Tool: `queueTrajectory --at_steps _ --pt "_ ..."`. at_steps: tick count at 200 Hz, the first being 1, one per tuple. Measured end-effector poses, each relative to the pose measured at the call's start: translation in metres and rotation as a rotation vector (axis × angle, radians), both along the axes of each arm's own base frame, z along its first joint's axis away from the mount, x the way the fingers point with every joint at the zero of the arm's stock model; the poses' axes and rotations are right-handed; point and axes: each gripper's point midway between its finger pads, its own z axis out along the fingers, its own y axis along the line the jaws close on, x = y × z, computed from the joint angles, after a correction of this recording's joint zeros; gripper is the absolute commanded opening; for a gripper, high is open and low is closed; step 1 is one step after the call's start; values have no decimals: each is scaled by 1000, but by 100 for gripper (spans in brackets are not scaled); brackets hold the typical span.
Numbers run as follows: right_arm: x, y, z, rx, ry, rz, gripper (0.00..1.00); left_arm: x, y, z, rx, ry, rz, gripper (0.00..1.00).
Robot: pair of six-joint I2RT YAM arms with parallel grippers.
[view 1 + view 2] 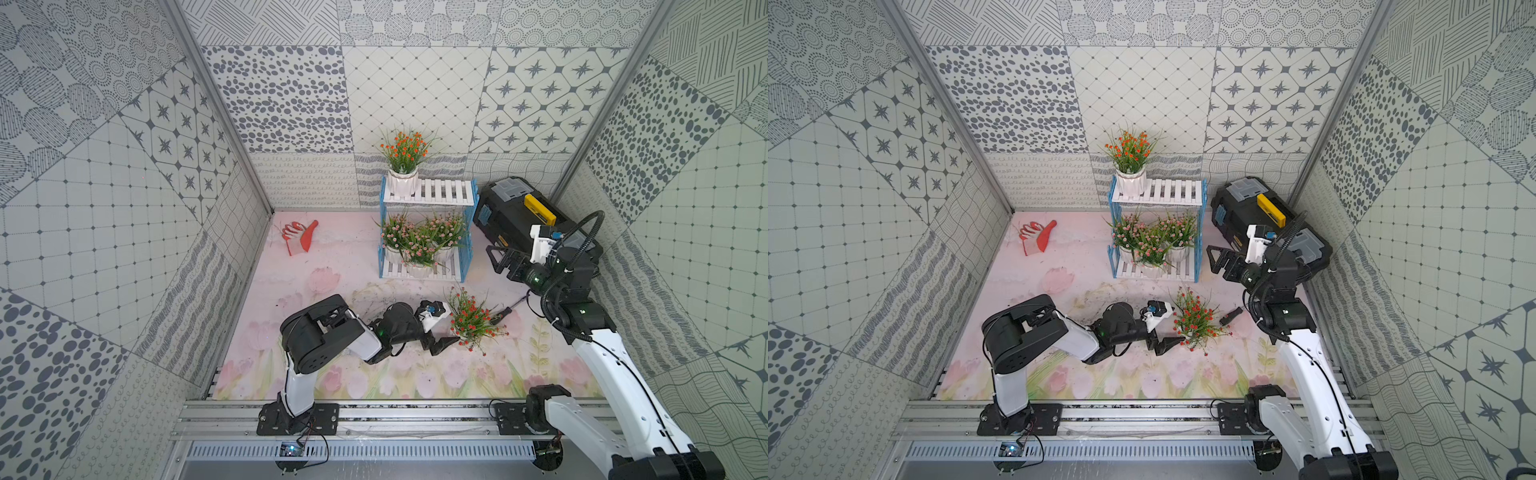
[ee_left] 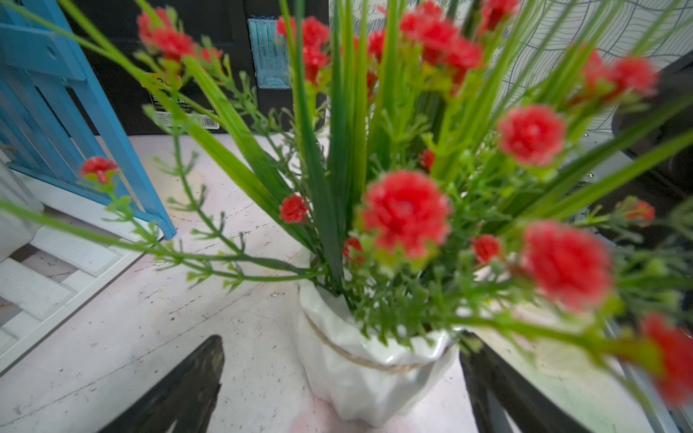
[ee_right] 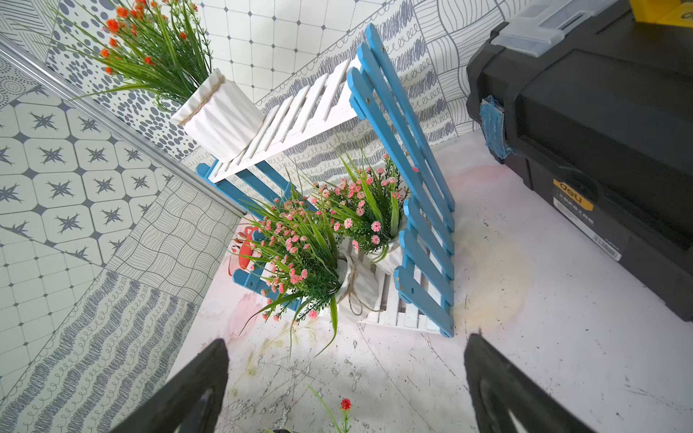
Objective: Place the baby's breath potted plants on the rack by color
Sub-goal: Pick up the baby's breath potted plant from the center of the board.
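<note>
The left fingers (image 2: pixel 195 378) stand spread wide around the last loose baby's breath plant (image 1: pixel 473 320), an orange-red one on the counter (image 1: pixel 374 299) just in front of the rack (image 1: pixel 467 232). They hold nothing yet. In the left wrist view its white ribbed pot (image 2: pixel 360 367) sits in the gap between them, one finger just beside the pot wall and the other apart from it, with bare counter between. The stems rise out of the gap, so the pot's long axis appears to run roughly upright, though a slight lean cannot be ruled out.

The other orange-red plant (image 1: pixel 403 166) occupies one end of the rack's top shelf, with free slats beside it. The three pink plants (image 1: pixel 419 245) crowd the lower shelf. By that sorting, the free slats up top look like the place for the loose pot.

The right fingers (image 1: pixel 494 253) are also fully apart and empty. They hover between the rack's end frame and the black toolbox (image 1: pixel 511 216), well apart from the loose plant. The left arm is plainly the nearer. Closing on the pot seems the step in hand, and the off-centre pot may shift as the fingers meet it.
</note>
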Motion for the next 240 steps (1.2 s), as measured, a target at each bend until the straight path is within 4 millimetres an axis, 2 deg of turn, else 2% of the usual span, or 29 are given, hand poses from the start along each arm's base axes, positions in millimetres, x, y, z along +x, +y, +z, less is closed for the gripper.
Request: queueTrajectory --at_steps 93,240 --pt "0 0 -4 -1 4 0 98 -9 -17 17 -54 -24 -34 98" --pt "-1 0 -6 -13 12 2 98 -19 -30 -3 -18 54 -89 98"
